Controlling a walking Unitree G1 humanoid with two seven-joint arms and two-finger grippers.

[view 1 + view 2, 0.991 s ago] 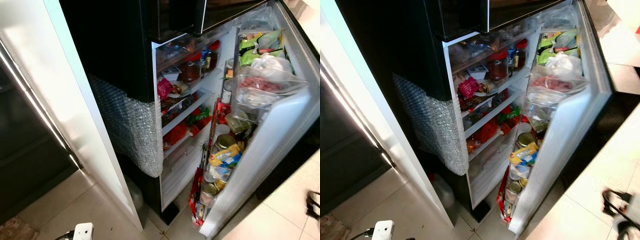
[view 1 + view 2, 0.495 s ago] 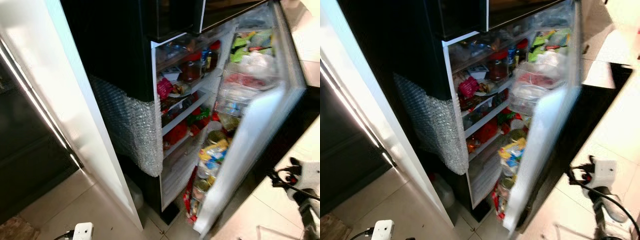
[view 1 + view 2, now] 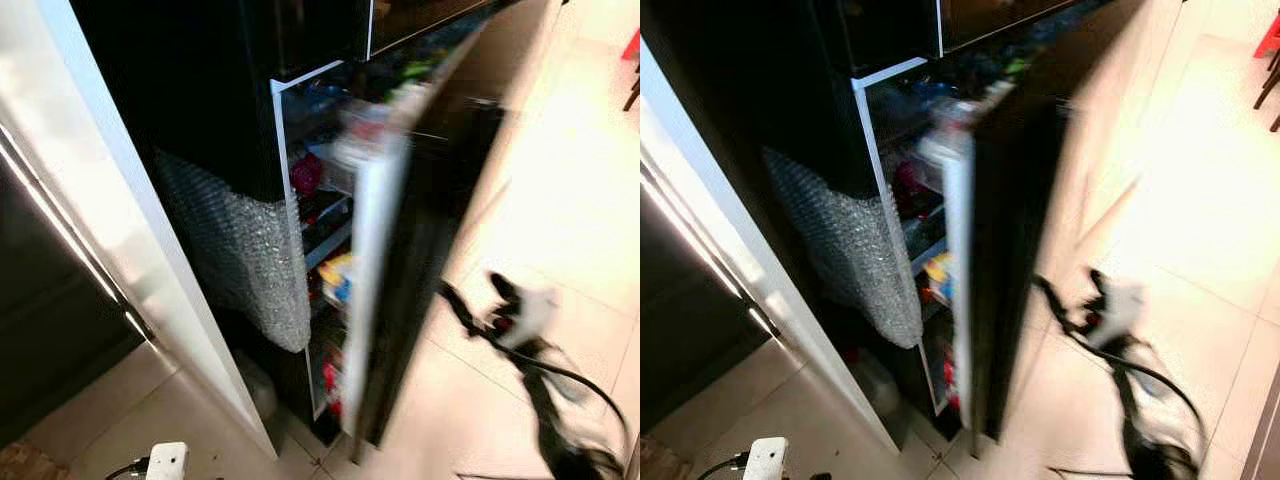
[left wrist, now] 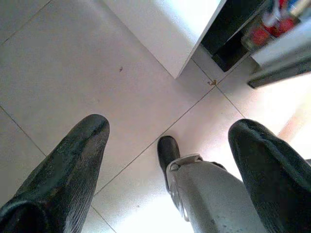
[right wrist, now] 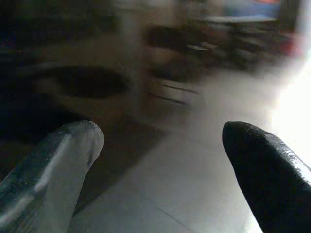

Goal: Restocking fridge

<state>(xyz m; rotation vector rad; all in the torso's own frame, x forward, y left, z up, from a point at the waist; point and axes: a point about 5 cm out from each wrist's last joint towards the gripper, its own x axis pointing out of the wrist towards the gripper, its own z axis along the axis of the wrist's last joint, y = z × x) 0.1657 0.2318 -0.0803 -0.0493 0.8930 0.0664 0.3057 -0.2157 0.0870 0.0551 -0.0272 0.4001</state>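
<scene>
The black fridge (image 3: 230, 90) stands before me with its door (image 3: 425, 200) swung partway in, blurred, so I see the door's dark outer face and white edge (image 3: 362, 290). Through the narrow gap, shelves (image 3: 320, 175) with red and yellow packets show. Bubble wrap (image 3: 245, 250) covers the fridge's lower side. My left gripper (image 4: 169, 128) hangs open over the floor tiles, above a person's foot (image 4: 167, 149). My right gripper (image 5: 163, 132) is open with nothing between its fingers; its view is dark and blurred.
My white right gripper (image 3: 525, 312) with a black cable (image 3: 545, 400) moves above the tiles to the right of the door. A white cabinet panel (image 3: 110, 200) stands at the left. The small white device (image 3: 166, 461) near me is part of my left gripper, above the floor.
The fridge door has swung from wide open toward shut, hiding the door bins and most shelves. My right gripper and its cable have come further into sight.
</scene>
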